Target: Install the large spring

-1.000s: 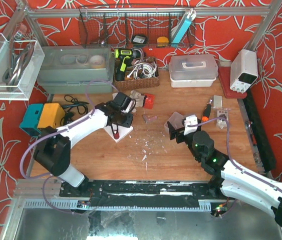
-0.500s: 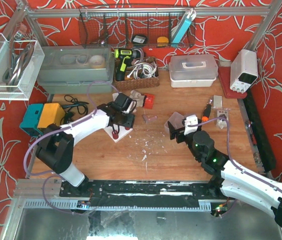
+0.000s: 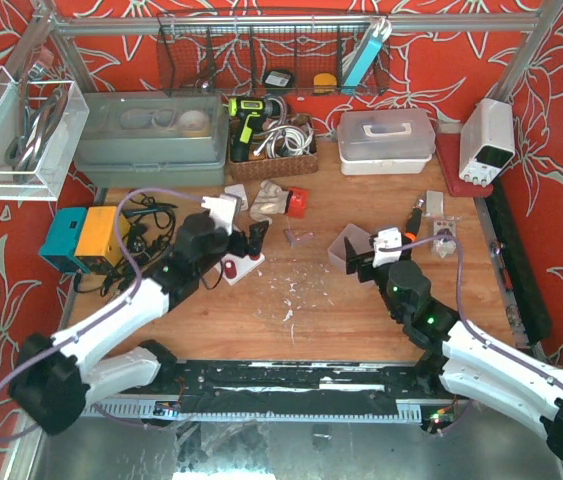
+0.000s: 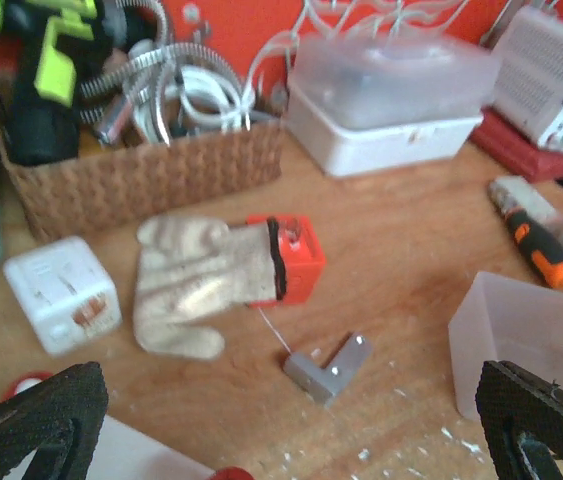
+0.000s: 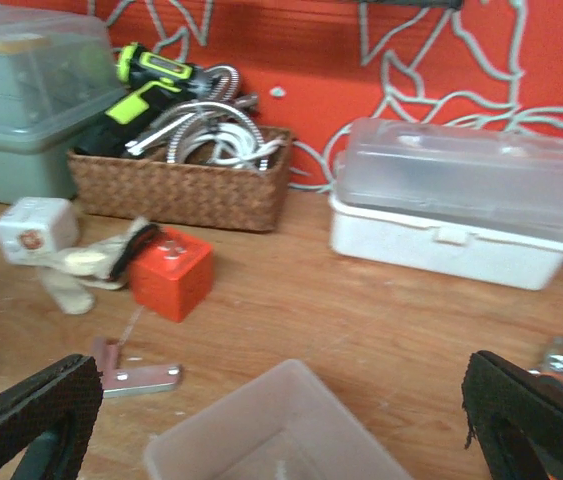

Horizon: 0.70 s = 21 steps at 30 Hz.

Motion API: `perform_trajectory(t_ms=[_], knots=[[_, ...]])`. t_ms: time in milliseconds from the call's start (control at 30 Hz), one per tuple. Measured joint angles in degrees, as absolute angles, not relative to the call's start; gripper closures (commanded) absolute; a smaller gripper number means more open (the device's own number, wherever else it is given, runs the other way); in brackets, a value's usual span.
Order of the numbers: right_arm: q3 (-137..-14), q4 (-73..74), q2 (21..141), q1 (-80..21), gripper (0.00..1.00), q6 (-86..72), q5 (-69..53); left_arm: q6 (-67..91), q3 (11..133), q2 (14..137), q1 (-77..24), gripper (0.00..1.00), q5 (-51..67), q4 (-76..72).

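I cannot make out the large spring in any view. A white plate (image 3: 244, 266) with a red knob (image 3: 229, 267) lies left of centre on the table. Its corner (image 4: 146, 455) and the knob (image 4: 231, 473) show at the bottom edge of the left wrist view. My left gripper (image 3: 255, 238) hovers well above and behind the plate. It is open (image 4: 283, 425) and holds nothing. My right gripper (image 3: 363, 264) is open (image 5: 281, 425) over a translucent bin (image 3: 347, 245), also holding nothing.
An orange cube (image 3: 297, 202), a pale glove (image 3: 266, 197) and a white cube (image 4: 61, 292) lie behind the plate. A metal L-bracket (image 4: 329, 368) lies mid-table. Behind stand a wicker basket (image 3: 273, 150) and a white lidded box (image 3: 385, 140). A screwdriver (image 3: 413, 215) lies at the right.
My left gripper has opened wide and drawn back from the white plate, and the arm has swung toward the near left. The right arm has hardly moved.
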State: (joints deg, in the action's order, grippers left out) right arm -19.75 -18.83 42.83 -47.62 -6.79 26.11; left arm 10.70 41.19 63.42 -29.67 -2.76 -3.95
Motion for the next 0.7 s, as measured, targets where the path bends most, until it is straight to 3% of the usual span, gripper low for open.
perform_trajectory(t_ms=[167,300,500,700], knots=[[-20.1,-18.7,42.6,-45.0,0.01,-2.2,31.8,1.6,21.9,51.5,-29.7,0.01,-6.7,-26.7],[-21.2,-20.5,43.8,-40.0,0.01,2.7,34.6,-4.6,10.4,49.9,-27.9,0.01,-12.3,-39.4],[-22.0,-22.2,46.0,-31.8,0.01,9.5,34.0,-6.6,5.4,52.7,-16.6,0.01,-14.3,-45.8],[-17.1,-28.4,49.0,-23.7,0.01,11.2,30.0,-7.0,3.8,63.4,-9.9,0.01,-9.1,-51.4]])
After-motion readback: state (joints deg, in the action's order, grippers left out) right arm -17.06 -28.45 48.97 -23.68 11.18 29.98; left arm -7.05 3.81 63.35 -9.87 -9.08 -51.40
